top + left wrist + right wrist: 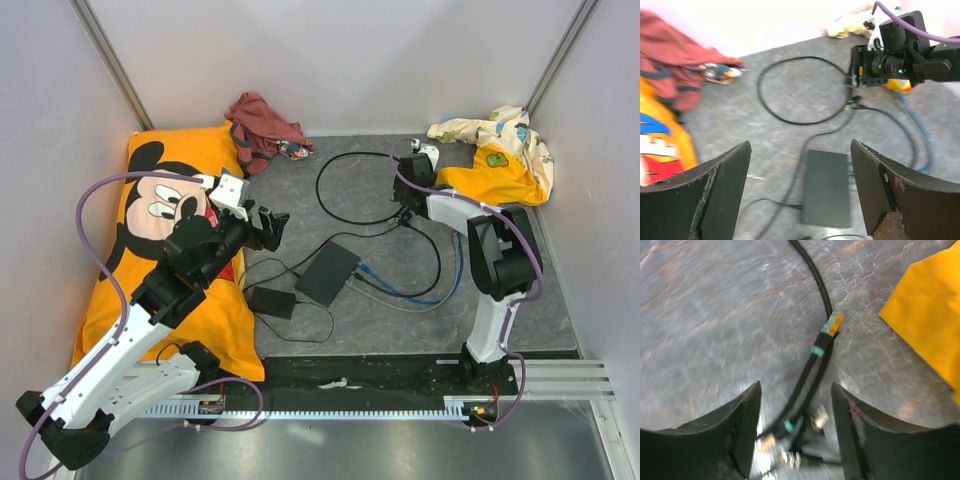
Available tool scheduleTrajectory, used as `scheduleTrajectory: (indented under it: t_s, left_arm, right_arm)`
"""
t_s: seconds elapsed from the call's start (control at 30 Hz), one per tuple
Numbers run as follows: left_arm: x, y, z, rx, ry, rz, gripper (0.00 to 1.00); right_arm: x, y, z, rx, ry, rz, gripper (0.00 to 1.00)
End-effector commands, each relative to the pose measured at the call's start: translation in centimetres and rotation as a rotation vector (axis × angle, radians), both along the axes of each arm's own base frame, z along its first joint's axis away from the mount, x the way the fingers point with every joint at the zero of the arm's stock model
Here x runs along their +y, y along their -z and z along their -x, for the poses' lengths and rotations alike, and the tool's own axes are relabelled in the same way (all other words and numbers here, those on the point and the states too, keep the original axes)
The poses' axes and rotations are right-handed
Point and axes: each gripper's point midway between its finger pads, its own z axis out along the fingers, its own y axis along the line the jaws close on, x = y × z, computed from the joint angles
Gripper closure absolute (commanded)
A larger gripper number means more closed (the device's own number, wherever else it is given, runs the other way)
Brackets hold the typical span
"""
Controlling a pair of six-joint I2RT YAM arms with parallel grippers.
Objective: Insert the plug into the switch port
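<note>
Two dark fingers (742, 435) sit closest in my right wrist view. These right jaws stand apart and hold nothing. Between them, down on the gray surface (705, 315), lies the plug (832, 322) with its orange tip, on a thin black cord (810, 270). It all looks fuzzy, so I could close on the cord and miss the plug. Then the plug would hang loose and twist.

The left jaws are wide and hold nothing too. They hang above the flat black box (826, 187) that has the port. I cannot see the port itself. The box is well apart from the plug. Nothing holds the box, so a push may slide it. The black cord could snag on the blue cord (917, 127). The small black brick (271, 300) lies just beside the box, and I must not mix them up.
</note>
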Motion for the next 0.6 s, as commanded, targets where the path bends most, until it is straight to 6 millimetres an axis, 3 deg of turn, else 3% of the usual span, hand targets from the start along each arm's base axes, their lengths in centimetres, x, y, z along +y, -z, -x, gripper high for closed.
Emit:
scheduleTrajectory:
  t_s: [0.0,0.17,0.4,0.47,0.57]
  left_arm:
    - [2.8,2.5,-1.2,-0.026,-0.096,-0.217,0.12]
    - [2.7,4.9,-1.6,0.037,-0.092,-0.239,0.13]
    - [3.1,4.8,-1.8,0.039,-0.095,-0.233,0.13]
    - [3.1,5.0,-1.7,0.043,-0.09,-0.227,0.13]
    - [3.1,4.9,-1.7,0.042,-0.09,-0.224,0.13]
  right_arm:
    - [-0.6,-0.2,-3.4,-0.066,0.182,-0.053,0.38]
    - [-1.1,1.5,-4.2,-0.055,0.251,-0.084,0.51]
    - [-0.9,4.3,-4.2,0.007,0.259,-0.088,0.57]
    - [-0.7,4.1,-4.5,-0.001,0.238,-0.084,0.7]
    - [-0.3,1.8,-5.8,-0.051,0.192,-0.068,0.91]
